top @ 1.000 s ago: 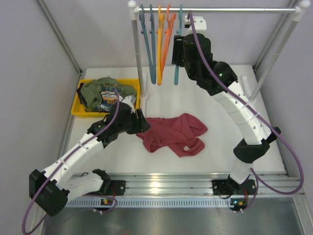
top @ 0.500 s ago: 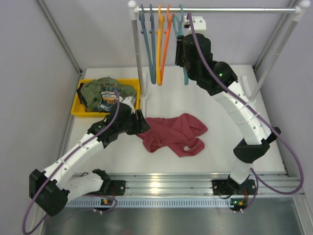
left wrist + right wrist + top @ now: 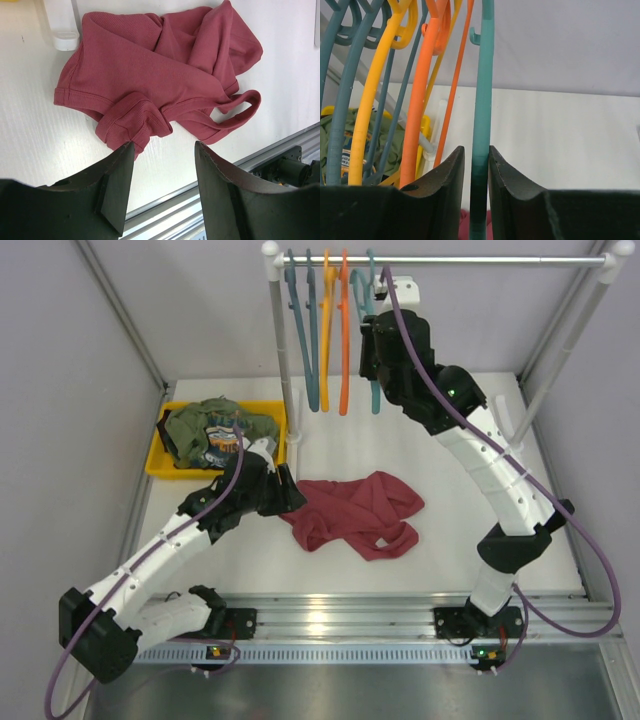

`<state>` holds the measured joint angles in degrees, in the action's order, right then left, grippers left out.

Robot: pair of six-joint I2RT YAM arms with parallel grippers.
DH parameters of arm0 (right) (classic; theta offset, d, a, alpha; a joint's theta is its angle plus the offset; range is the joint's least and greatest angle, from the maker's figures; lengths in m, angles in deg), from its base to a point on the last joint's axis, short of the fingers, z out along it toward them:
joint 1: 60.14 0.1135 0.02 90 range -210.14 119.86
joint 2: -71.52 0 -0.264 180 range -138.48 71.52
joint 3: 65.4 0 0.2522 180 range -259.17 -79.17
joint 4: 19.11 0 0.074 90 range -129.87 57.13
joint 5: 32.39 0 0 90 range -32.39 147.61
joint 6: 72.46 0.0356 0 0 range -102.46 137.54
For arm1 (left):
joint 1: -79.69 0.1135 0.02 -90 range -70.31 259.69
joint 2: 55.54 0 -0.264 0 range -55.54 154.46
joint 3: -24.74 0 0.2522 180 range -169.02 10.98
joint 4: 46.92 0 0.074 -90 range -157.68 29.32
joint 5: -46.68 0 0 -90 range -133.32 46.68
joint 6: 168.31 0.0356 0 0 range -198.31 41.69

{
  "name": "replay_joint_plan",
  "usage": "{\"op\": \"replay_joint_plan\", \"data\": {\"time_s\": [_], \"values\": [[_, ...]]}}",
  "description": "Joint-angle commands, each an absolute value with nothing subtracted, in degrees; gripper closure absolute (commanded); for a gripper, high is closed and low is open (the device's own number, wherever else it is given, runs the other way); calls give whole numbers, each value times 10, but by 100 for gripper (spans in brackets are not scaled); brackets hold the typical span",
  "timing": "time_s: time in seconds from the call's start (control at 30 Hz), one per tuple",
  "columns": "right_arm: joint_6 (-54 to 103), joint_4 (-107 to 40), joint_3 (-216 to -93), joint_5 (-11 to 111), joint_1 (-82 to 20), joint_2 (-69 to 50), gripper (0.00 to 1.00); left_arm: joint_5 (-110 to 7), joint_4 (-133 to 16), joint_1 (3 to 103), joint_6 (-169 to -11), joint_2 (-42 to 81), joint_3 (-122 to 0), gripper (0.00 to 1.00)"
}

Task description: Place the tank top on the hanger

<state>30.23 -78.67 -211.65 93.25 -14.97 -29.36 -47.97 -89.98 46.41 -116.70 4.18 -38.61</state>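
Note:
The maroon tank top [image 3: 355,512] lies crumpled in the middle of the table, one strap loop curling toward the front edge [image 3: 235,107]. My left gripper [image 3: 288,492] hovers at the garment's left edge, open [image 3: 162,145], with only bare table between its fingers. Up at the rail, the teal hanger [image 3: 374,380] hangs rightmost in the row. My right gripper [image 3: 372,345] is closing on the hanger's straight arm [image 3: 483,75], which runs up between both fingers [image 3: 476,148].
Slate-blue hangers [image 3: 300,340], a yellow hanger [image 3: 326,300] and an orange hanger [image 3: 343,350] hang left of the teal one on the metal rail [image 3: 450,259]. A white post [image 3: 283,350] holds up the rail. A yellow bin [image 3: 160,465] holds an olive garment [image 3: 215,430].
The right gripper's jaws have narrowed onto the teal hanger, whose lower end shifted to the right. The orange hanger swung to hang straight. The left arm and the tank top stayed still.

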Motion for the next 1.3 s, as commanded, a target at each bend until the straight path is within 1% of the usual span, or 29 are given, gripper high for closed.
{"op": "replay_joint_plan", "data": {"time_s": [0.0, 0.13, 0.23, 0.37, 0.5, 0.6, 0.83, 1.03, 1.27], "values": [[318, -803, -2131, 902, -160, -290, 75, -475, -901, 467, -1165, 30, -384, 43], [322, -806, -2121, 889, -166, -282, 75, -475, -902, 467, -1165, 30, -385, 43], [320, -809, -2121, 884, -168, -278, 77, -476, -902, 468, -1167, 31, -384, 43], [321, -813, -2121, 884, -169, -277, 85, -475, -902, 467, -1169, 31, -383, 43], [320, -818, -2128, 893, -170, -280, 95, -475, -902, 467, -1170, 32, -383, 43], [320, -815, -2130, 899, -171, -278, 100, -473, -903, 468, -1171, 32, -382, 43], [312, -779, -2121, 921, -171, -263, 100, -471, -905, 468, -1172, 30, -381, 43], [299, -704, -2076, 927, -172, -228, 100, -471, -904, 467, -1172, 32, -381, 43], [293, -660, -2043, 928, -176, -202, 100, -472, -901, 467, -1171, 35, -378, 43]]}}
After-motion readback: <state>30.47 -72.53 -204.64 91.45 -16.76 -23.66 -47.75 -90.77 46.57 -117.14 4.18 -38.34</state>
